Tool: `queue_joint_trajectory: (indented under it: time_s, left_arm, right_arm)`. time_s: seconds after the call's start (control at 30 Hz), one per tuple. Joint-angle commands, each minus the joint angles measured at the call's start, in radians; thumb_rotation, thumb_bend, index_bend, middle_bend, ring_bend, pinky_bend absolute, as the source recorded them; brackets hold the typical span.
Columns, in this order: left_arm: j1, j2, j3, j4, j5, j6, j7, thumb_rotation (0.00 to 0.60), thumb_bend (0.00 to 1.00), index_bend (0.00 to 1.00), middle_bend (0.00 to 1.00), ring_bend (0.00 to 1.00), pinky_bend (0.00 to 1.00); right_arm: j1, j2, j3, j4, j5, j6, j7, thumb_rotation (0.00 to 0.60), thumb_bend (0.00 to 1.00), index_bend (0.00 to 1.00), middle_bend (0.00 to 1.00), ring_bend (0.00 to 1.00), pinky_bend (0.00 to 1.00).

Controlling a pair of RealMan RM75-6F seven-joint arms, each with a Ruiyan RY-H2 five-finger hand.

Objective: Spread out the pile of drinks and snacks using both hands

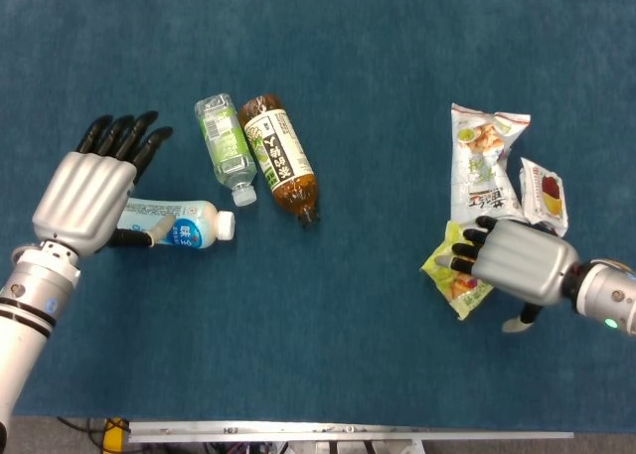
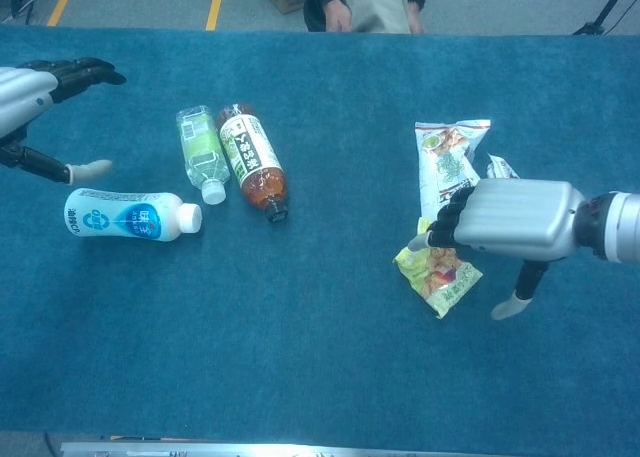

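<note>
Three bottles and three snack packets, lying flat on the blue table (image 1: pixel 378 57)

Toward the left edge: white bottle (image 1: pixel 177 224) with a blue label, long axis running left to right, cap pointing right toward the middle of the table. Just right of it and further back: green bottle (image 1: pixel 225 149) and brown tea bottle (image 1: pixel 280 159), side by side and touching or nearly so, long axes running back to front with a slight lean to the right, caps pointing toward the front edge

Toward the right edge: long white snack packet (image 1: pixel 482 161), long axis back to front. Small red-and-white packet (image 1: pixel 544 193) just to its right, tilted, partly hidden in the chest view. Yellow-green snack packet (image 1: pixel 454 275) nearer the front edge, long axis slanting from back left to front right

Left hand (image 1: pixel 87 194) above the capless end of the white bottle, palm down, dark fingers straight and spread toward the back edge, holding nothing; thumb lying over the bottle's label, contact unclear

Right hand (image 1: pixel 517 260) palm down over the right part of the yellow-green snack packet, fingers nearly straight, reaching over it, thumb sticking out toward the front edge; pressing or gripping, cannot tell which
</note>
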Motion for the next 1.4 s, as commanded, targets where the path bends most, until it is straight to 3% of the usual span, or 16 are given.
queue_joint_trajectory:
  time_s: [0.03, 0.33, 0.4, 0.47, 0.5, 0.57, 0.63, 1.0, 1.4]
  left_arm:
    - [-0.003, -0.002, -0.002, 0.0, -0.004, -0.001, 0.004, 0.403, 0.28, 0.05, 0.0, 0.0, 0.0]
    - [0.002, 0.015, -0.006, -0.006, -0.01, 0.01, -0.004, 0.405, 0.28, 0.05, 0.0, 0.0, 0.0]
    - [0.006, 0.022, -0.008, -0.007, -0.004, 0.016, -0.015, 0.435, 0.28, 0.05, 0.0, 0.0, 0.0]
    - [0.015, 0.029, -0.008, -0.005, 0.009, 0.026, -0.033, 0.51, 0.28, 0.05, 0.0, 0.0, 0.0]
    - [0.019, 0.031, -0.008, -0.004, 0.014, 0.031, -0.043, 0.538, 0.28, 0.05, 0.0, 0.0, 0.0]
    - [0.032, 0.029, -0.009, 0.005, 0.032, 0.048, -0.066, 0.592, 0.28, 0.05, 0.0, 0.0, 0.0]
    - [0.049, 0.019, -0.009, 0.02, 0.056, 0.075, -0.086, 0.6, 0.28, 0.05, 0.0, 0.0, 0.0]
    - [0.162, -0.015, 0.025, 0.078, 0.211, 0.223, -0.19, 0.6, 0.28, 0.07, 0.0, 0.0, 0.0]
    - [0.288, -0.05, 0.072, 0.081, 0.335, 0.372, -0.217, 0.6, 0.28, 0.07, 0.0, 0.0, 0.0]
  right_arm:
    - [-0.017, 0.016, -0.002, -0.015, -0.06, 0.064, 0.064, 0.366, 0.0, 0.14, 0.26, 0.21, 0.23]
    - [-0.058, 0.047, 0.068, 0.016, -0.027, 0.194, 0.169, 0.367, 0.0, 0.14, 0.26, 0.21, 0.23]
    - [-0.081, 0.068, 0.081, 0.014, 0.01, 0.221, 0.173, 0.367, 0.0, 0.14, 0.26, 0.21, 0.23]
    - [-0.111, 0.092, 0.092, 0.012, 0.054, 0.254, 0.188, 0.38, 0.0, 0.14, 0.26, 0.21, 0.23]
    - [-0.123, 0.104, 0.093, 0.01, 0.075, 0.262, 0.2, 0.404, 0.0, 0.14, 0.26, 0.21, 0.23]
    - [-0.155, 0.13, 0.098, 0.008, 0.116, 0.288, 0.233, 0.542, 0.0, 0.15, 0.26, 0.21, 0.23]
    - [-0.19, 0.148, 0.103, 0.017, 0.146, 0.325, 0.257, 0.599, 0.0, 0.15, 0.26, 0.21, 0.23]
    - [-0.381, 0.15, 0.138, 0.104, 0.241, 0.543, 0.363, 0.6, 0.03, 0.15, 0.26, 0.21, 0.24]
    - [-0.548, 0.109, 0.154, 0.175, 0.249, 0.724, 0.41, 0.6, 0.08, 0.16, 0.26, 0.21, 0.24]
